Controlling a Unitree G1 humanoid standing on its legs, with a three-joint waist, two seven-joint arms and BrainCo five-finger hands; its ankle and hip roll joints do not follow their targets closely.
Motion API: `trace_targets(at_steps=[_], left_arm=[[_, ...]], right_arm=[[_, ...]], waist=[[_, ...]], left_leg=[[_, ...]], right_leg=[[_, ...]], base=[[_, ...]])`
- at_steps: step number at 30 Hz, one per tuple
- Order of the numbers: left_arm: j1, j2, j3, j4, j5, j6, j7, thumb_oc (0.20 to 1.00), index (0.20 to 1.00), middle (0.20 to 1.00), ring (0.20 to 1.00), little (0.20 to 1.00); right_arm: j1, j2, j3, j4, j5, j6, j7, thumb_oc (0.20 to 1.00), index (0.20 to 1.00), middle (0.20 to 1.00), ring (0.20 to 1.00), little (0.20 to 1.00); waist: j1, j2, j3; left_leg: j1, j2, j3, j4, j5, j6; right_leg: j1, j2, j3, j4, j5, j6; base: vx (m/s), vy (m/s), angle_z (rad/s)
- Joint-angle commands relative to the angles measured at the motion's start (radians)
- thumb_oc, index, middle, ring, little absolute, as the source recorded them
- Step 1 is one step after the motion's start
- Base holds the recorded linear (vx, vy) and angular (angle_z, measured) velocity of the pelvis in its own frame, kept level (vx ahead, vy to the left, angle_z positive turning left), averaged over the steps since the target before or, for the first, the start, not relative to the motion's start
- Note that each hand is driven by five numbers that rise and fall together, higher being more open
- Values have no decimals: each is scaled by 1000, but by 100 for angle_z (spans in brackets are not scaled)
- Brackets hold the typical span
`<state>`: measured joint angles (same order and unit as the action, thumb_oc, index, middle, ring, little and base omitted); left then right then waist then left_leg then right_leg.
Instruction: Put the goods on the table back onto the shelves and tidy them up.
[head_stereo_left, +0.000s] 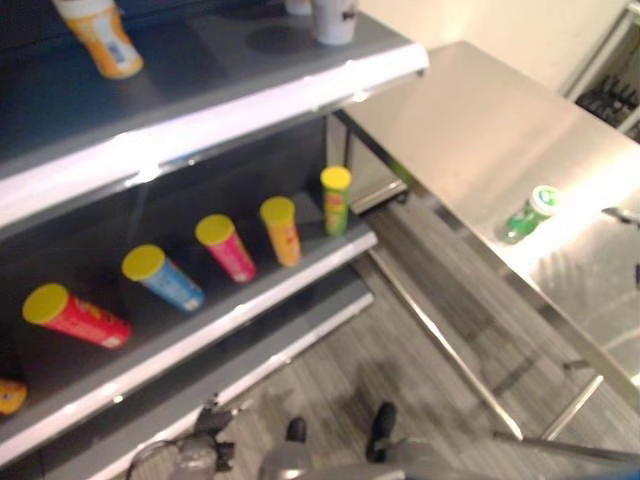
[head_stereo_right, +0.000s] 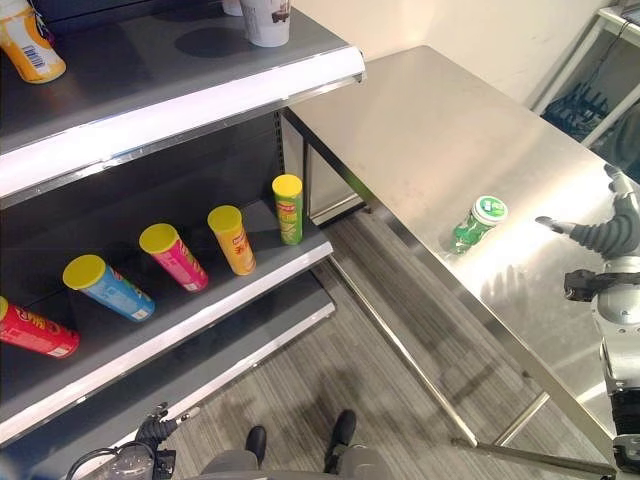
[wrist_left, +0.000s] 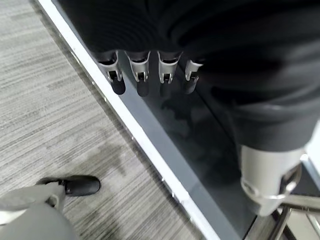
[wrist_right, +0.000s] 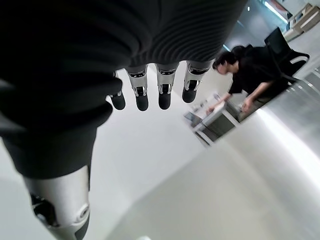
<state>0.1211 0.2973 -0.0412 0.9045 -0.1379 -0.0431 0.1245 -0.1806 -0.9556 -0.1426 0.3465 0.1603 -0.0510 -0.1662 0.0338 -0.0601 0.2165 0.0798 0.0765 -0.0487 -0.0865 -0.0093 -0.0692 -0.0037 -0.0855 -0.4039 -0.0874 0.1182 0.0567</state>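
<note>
I see the green can (head_stereo_right: 477, 222) standing upright on the steel bench (head_stereo_right: 430, 130), near the front edge with bare metal all round it. My right hand (head_stereo_right: 612, 232) hovers off to its right, fingers (wrist_right: 141, 92) relaxed, holding nothing. My left hand (wrist_left: 150, 75) hangs low by the bottom shelf (wrist_left: 165, 150) edge, fingers straight, empty.

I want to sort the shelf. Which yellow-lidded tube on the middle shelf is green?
The green tube, at the end of the row nearest the table. The other tubes are orange, pink, blue and red.
</note>
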Motion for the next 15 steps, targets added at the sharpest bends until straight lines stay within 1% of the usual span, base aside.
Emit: trace_targets(at_steps=[1, 3, 5, 9, 12, 15], left_arm=[[-15, 59, -28, 13, -7, -31, -2, 1000, 1000, 1000, 1000, 1000], [-15, 59, -28, 13, -7, -31, -2, 1000, 1000, 1000, 1000, 1000], [-14, 59, -32, 34, -5, -36, -6, 1000, 1000, 1000, 1000, 1000], [-4, 57, -35, 27, -4, -36, -7, 1000, 1000, 1000, 1000, 1000], [1, 54, -42, 31, -4, -37, -3, 1000, 1000, 1000, 1000, 1000], [0, 55, -42, 25, -6, -38, 0, 1000, 1000, 1000, 1000, 1000]], right_arm=[[-90, -67, 61, -14, 15, -27, 15, 1000, 1000, 1000, 1000, 1000], [-90, -67, 61, -14, 15, -27, 15, 1000, 1000, 1000, 1000, 1000], [-98, -72, 95, 6, 17, -28, 40, 1000, 1000, 1000, 1000, 1000], [-116, -74, 120, 27, -11, -20, 38, 1000, 1000, 1000, 1000, 1000], [-155, -57, 148, 46, -38, -12, 20, 1000, 1000, 1000, 1000, 1000], [-167, -58, 161, 56, -51, -6, 20, 1000, 1000, 1000, 1000, 1000]], waist=[[25, -27, -25], [24, -27, -25], [32, -17, -19], [37, -11, -14], [41, -4, -6], [44, -2, -1]], left_leg=[[-24, 113, 3, -1, -14, -93], [-24, 113, 3, -1, -14, -93], [-49, 109, -3, -1, 1, -106], [-54, 105, -8, -1, 2, -105], [-63, 100, -11, -1, 2, -102], [-71, 97, -15, -1, 5, -102]], right_leg=[[-8, -121, 19, 76, -93, 142], [-8, -121, 19, 76, -93, 142], [-2, -128, -13, 69, -90, 144], [1, -132, -21, 68, -87, 145], [-7, -140, -24, 69, -84, 148], [-10, -142, -25, 71, -84, 149]], base=[[15, -14, 5], [3, -7, 10], [30, -22, 22], [29, -4, 23], [14, 11, 5], [0, 0, 0]])
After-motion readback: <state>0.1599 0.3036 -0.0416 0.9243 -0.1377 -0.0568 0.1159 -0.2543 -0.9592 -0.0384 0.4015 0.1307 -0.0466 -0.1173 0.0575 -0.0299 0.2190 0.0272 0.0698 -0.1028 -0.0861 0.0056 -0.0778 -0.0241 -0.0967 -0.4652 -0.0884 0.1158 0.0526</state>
